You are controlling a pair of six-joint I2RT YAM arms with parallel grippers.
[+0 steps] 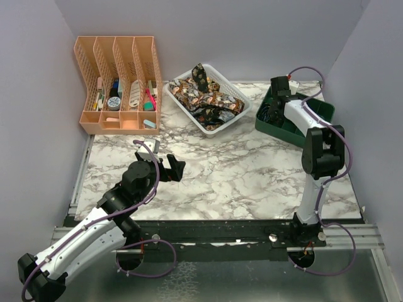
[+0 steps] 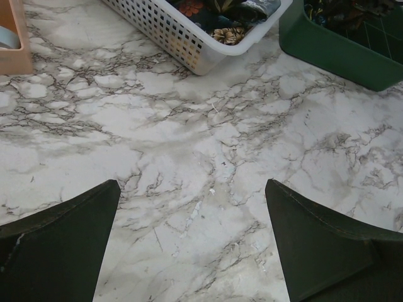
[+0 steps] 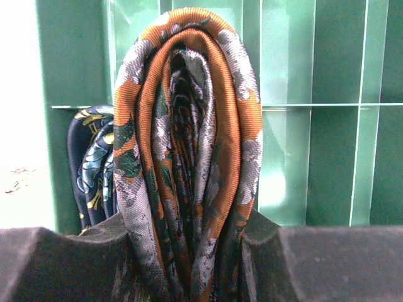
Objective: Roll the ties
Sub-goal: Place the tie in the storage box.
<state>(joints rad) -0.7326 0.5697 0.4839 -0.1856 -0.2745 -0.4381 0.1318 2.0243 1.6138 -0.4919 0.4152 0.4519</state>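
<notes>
Pinching rolled tie (image 3: 189, 157) in green tray (image 1: 318, 108), white basket (image 1: 186, 114) — loose ties (image 1: 204, 97)

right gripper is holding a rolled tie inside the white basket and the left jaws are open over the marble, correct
Not the white basket: the right wrist view shows the right gripper holding the rolled tie at the ribbed green tray. The jaws of the left gripper are open over the marble table, as you said.

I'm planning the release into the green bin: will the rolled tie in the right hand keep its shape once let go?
Probably it loosens: the rolled tie is soft layered fabric, squeezed into a tall oval by the right hand. It looks light and not fragile. Its ribbed weave seems grippy, so slipping out early seems unlikely.
</notes>
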